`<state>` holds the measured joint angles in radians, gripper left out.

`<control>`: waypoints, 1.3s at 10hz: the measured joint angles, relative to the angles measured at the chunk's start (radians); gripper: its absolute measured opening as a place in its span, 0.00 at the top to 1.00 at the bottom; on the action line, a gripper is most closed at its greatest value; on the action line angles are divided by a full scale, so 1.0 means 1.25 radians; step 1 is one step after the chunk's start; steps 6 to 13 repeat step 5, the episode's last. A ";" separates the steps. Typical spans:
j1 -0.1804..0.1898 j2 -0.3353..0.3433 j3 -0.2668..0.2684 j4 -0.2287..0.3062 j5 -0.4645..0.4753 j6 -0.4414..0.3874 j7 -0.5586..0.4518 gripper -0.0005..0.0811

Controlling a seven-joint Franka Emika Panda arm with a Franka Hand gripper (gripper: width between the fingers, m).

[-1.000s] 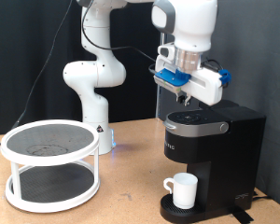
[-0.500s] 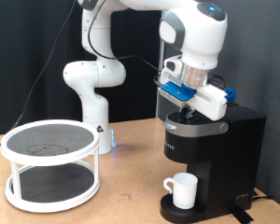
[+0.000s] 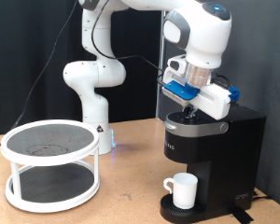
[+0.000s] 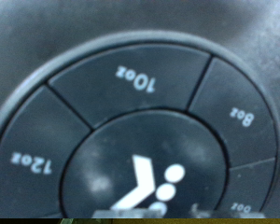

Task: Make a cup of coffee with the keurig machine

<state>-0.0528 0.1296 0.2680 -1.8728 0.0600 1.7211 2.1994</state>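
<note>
White and upright, the cup (image 3: 184, 189) sat lower right on the keurig machine (image 3: 213, 149) base, handle leftward — the gripper (image 3: 189, 111) touched the lid, finger spread indiscernible.

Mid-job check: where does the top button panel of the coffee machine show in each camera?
Exterior view: the button panel is the grey-rimmed oval on top of the coffee machine, right of centre, with the gripper down on it and the white mug on the base below.
Wrist view: the panel fills the picture, size buttons ringing the round centre button.
Shared landmark: the oval panel itself; the mug is absent from the wrist view.
</note>
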 joint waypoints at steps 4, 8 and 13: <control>-0.011 -0.051 -0.003 -0.050 0.059 0.037 -0.076 0.99; -0.018 -0.070 -0.007 -0.060 0.077 0.035 -0.089 0.99; -0.018 -0.070 -0.007 -0.060 0.077 0.035 -0.089 0.99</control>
